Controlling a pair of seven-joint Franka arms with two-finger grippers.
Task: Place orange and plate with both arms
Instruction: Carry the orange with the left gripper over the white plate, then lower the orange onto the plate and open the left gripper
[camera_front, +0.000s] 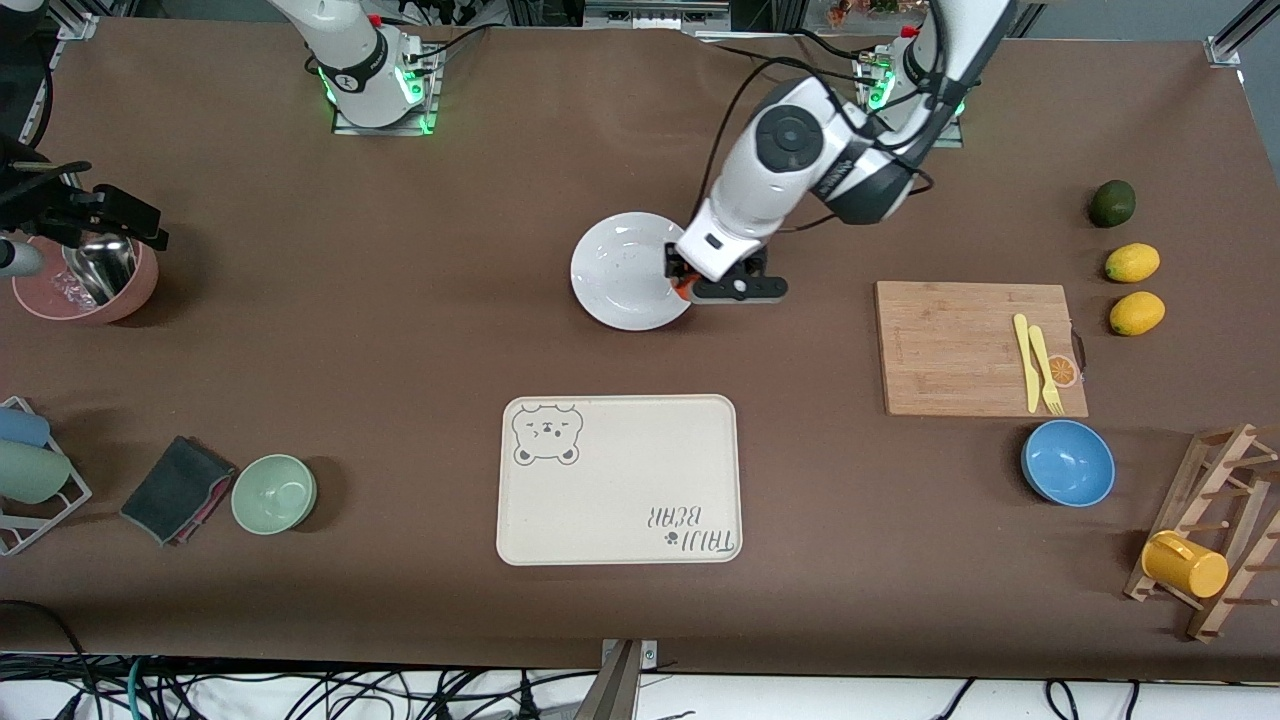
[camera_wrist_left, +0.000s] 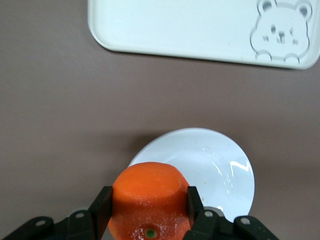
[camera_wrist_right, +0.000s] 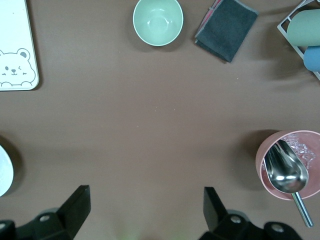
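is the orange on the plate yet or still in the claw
Still in the claw. The left claw is shut on the orange, with a finger pressed to each side, up over the edge of the bare white plate.

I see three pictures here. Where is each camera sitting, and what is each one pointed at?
Front view: high across the table, facing both arm bases; shows the left gripper holding the orange at the edge of the plate.
Left wrist view: on the left arm's wrist, looking down past its fingers at orange, plate and bear-printed tray.
Right wrist view: on the waiting right arm, looking down between the open right gripper at the green bowl and pink bowl.
All three show the tray.
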